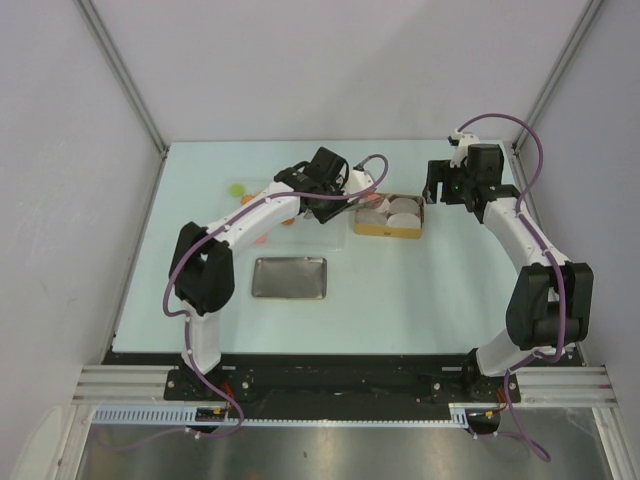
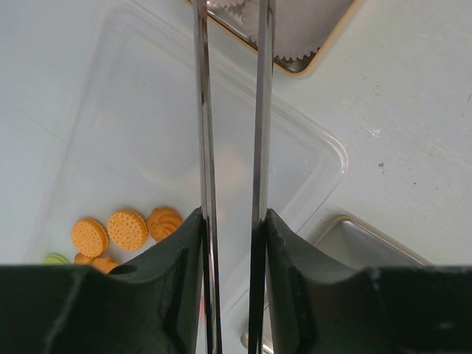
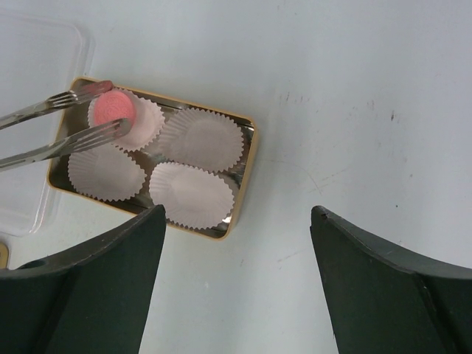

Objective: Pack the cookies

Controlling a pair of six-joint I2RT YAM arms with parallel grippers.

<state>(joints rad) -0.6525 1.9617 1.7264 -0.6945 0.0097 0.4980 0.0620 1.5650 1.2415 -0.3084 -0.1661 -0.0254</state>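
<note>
My left gripper [image 2: 232, 215] [image 1: 328, 186] is shut on a pair of metal tongs [image 2: 203, 110]. The tongs' forked tips [image 3: 88, 136] stand on either side of a pink cookie [image 3: 116, 108]. That cookie sits at a white paper cup [image 3: 147, 122] in the far left corner of the gold tin [image 3: 247, 173] [image 1: 388, 229]. Whether the tongs still squeeze it I cannot tell. Several orange cookies [image 2: 127, 228] and a green one [image 2: 54, 259] lie in a clear plastic container to the left. My right gripper [image 3: 236, 214] [image 1: 455, 190] hangs open over bare table, right of the tin.
Three other paper cups [image 3: 200, 138] fill the tin. A clear plastic container [image 2: 317, 147] lies under the tongs, left of the tin. A steel tray [image 1: 289, 277] [image 2: 376, 240] sits nearer the arm bases. A green cookie [image 1: 236, 187] lies at the far left.
</note>
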